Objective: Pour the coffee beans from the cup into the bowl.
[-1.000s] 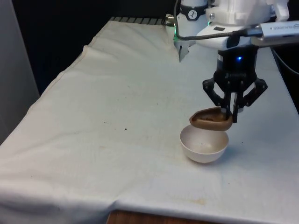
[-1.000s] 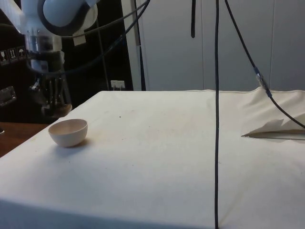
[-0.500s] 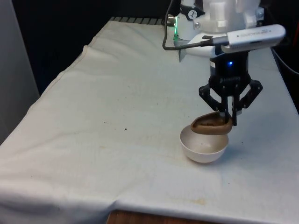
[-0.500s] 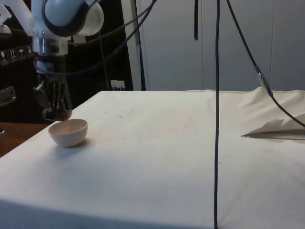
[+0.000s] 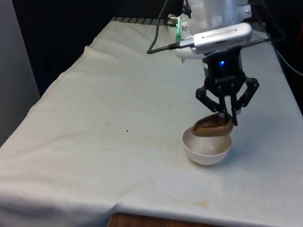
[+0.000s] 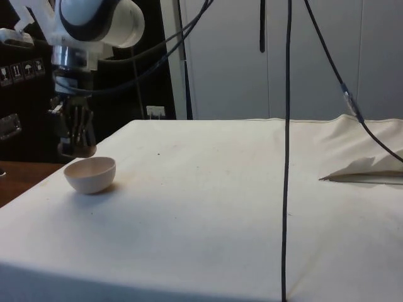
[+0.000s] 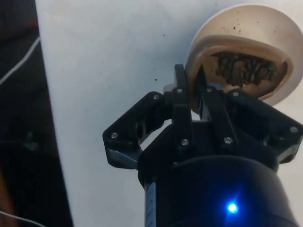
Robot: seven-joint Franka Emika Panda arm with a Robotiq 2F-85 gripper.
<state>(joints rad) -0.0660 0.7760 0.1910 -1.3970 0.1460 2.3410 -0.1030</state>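
Cup tipped over bowl, beans not out yet.
Near to far: white bowl [image 5: 207,147] sits on the cloth-covered table [image 5: 118,118], near edge, toward the front view's right. Just above its far rim, brown cup [image 5: 213,125] is tilted, mouth toward the front view's left, coffee beans [image 7: 244,68] inside. Gripper [image 5: 226,113] fingers pinched tight on the cup's rim, arm above.

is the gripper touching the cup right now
Touching. In the wrist view the gripper fingers pinch the cup's rim; the front view shows the cup hanging from them above the bowl.
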